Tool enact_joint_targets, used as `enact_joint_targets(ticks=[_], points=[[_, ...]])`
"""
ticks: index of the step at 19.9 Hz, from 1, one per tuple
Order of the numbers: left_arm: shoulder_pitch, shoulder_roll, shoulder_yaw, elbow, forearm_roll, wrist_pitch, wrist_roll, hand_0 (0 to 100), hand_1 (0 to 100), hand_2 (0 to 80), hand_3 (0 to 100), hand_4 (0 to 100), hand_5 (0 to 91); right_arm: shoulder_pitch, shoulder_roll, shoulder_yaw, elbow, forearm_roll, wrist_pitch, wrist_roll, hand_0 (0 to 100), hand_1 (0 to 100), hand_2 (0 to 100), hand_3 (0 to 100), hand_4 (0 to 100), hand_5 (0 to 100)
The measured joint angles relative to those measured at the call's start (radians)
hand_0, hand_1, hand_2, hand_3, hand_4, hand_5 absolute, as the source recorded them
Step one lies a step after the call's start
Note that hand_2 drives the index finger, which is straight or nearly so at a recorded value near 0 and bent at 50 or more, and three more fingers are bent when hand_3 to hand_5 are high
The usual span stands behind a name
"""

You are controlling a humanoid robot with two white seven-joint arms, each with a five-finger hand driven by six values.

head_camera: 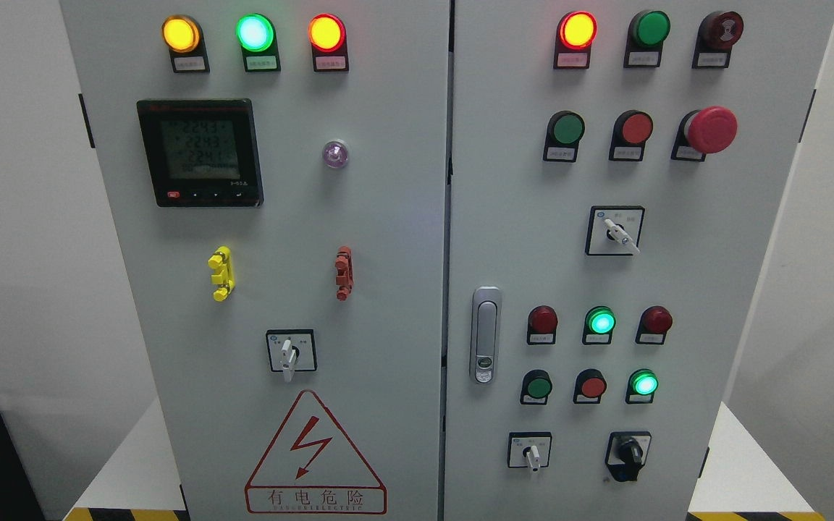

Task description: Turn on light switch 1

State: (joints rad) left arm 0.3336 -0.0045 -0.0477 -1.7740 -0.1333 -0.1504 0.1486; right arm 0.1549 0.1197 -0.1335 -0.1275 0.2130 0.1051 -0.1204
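A grey electrical cabinet (388, 217) with two doors fills the head view. The left door carries a white-handled rotary switch (289, 352) pointing down. The right door has a white rotary switch (615, 231) turned to the lower right, a small white one (531, 452) near the bottom and a black rotary knob (628, 452) beside it. I cannot tell which of these is switch 1; the labels are too small to read. Neither of my hands shows in the picture.
Lit amber, green and red lamps (254, 32) line the left door's top above a digital meter (200, 152). The right door holds a red mushroom stop button (710, 130), rows of push buttons and a silver door handle (486, 334). A hazard triangle (313, 452) sits low on the left door.
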Motion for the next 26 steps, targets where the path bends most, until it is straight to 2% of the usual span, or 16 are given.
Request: enact_joint_targets(ticks=[12,16,19,24,26], points=[[-0.17,0.003,-0.005,-0.183,0.0,0.191,0.015,45,61,47.6,70,80,67.8,0.0,0.0,0.0,0.0,0.0,0.0,0.0,5,0,0,0,0,0],[-0.224,0.003,-0.006,-0.212,-0.001,0.217,0.057,45,68,50.3,73,81,69.8,0.0,0.0,0.0,0.0,0.0,0.0,0.0,5,0,0,0,0,0],[-0.267,0.004,-0.006,-0.228,0.001,0.257,0.088,37,68,52.5,76,83,71.0,0.0,0.0,0.0,0.0,0.0,0.0,0.0,5,0,0,0,0,0],[-0.318,0.004,-0.019,-0.247,0.007,0.324,0.142,12,61,55.8,78,83,74.4,0.0,0.0,0.0,0.0,0.0,0.0,0.0,5,0,0,0,0,0],[-0.341,0.004,-0.027,-0.253,0.01,0.349,0.172,6,60,55.9,78,83,75.5,0.0,0.0,0.0,0.0,0.0,0.0,0.0,5,0,0,0,0,0]])
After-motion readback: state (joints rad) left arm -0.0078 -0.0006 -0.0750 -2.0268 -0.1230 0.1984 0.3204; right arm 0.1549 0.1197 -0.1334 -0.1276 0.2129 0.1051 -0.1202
